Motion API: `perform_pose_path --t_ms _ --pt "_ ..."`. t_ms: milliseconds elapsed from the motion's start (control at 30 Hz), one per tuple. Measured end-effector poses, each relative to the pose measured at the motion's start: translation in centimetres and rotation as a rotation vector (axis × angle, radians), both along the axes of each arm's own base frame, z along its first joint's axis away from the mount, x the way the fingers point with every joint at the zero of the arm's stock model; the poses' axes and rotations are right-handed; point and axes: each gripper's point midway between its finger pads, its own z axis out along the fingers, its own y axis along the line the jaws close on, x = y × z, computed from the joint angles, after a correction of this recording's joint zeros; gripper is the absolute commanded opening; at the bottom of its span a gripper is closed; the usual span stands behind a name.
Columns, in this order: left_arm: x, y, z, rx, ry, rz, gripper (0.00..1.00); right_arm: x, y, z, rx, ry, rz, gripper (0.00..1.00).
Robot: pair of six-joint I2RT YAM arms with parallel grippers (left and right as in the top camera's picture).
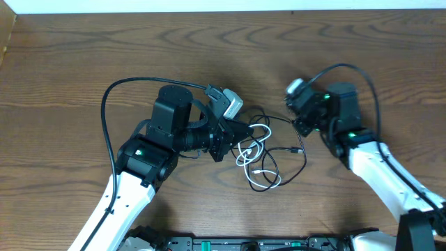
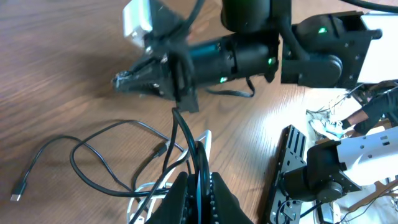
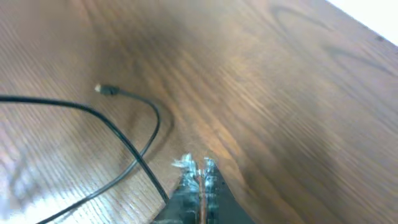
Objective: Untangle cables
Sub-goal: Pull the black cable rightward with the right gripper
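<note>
The white cable (image 1: 263, 184) and black cable (image 1: 305, 159) hang tangled in loose loops from my left gripper, over the table's middle. My left gripper (image 1: 233, 132) points right over the tangle. In the left wrist view the left gripper (image 2: 199, 193) is shut on a strand of the black cable (image 2: 118, 126), with the white cable (image 2: 140, 196) hanging beside it. My right gripper (image 1: 301, 127) sits low at the right edge of the tangle. In the right wrist view the right gripper (image 3: 199, 168) is shut, and the black cable (image 3: 124, 142) runs along its left side; its small plug (image 3: 106, 90) lies ahead.
The thick black wire (image 1: 111, 94) of the left arm arcs over the table on the left. A black rail with hardware (image 1: 258, 244) runs along the front edge. The wooden table (image 1: 83, 56) ends at a white strip at the back.
</note>
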Motion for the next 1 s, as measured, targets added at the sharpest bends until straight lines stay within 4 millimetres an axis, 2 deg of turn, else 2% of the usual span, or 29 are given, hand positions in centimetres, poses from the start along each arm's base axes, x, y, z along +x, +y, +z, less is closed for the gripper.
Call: perform_pose_path --t_ms 67,233,267,333,500,767,833,900,933,1000 --pt "0.1 -0.2 0.4 -0.016 -0.017 -0.009 0.07 -0.4 0.2 0.2 0.035 0.016 0.029 0.27" --pt "-0.3 -1.0 2.3 -0.088 -0.069 -0.069 0.07 -2.9 2.4 -0.5 0.068 0.071 0.181 0.34" --pt "-0.4 -1.1 2.5 -0.098 -0.072 -0.079 0.07 -3.3 2.9 -0.7 0.066 0.073 0.211 0.37" --pt "-0.8 -1.2 2.9 -0.117 -0.071 -0.103 0.08 -4.0 3.7 -1.1 0.058 0.07 0.267 0.5" --pt "-1.8 -1.6 3.5 -0.156 -0.055 -0.161 0.07 -4.0 4.7 -1.0 0.032 0.003 0.345 0.51" --pt "-3.1 -1.8 4.2 -0.197 -0.041 -0.235 0.07 -2.9 5.0 -1.8 0.016 -0.041 0.362 0.43" --pt "-3.2 -1.8 4.3 -0.201 -0.039 -0.243 0.07 -2.6 5.1 -2.2 0.013 -0.044 0.365 0.3" --pt "-3.3 -1.8 4.3 -0.204 -0.038 -0.247 0.07 -2.5 5.0 -2.6 0.009 -0.042 0.365 0.07" --pt "-3.3 -1.8 4.3 -0.205 -0.037 -0.25 0.07 -2.4 5.0 -2.8 0.006 -0.041 0.364 0.01" --pt "-3.4 -1.8 4.3 -0.206 -0.035 -0.253 0.08 -2.3 4.9 -3.0 -0.002 -0.036 0.356 0.01"
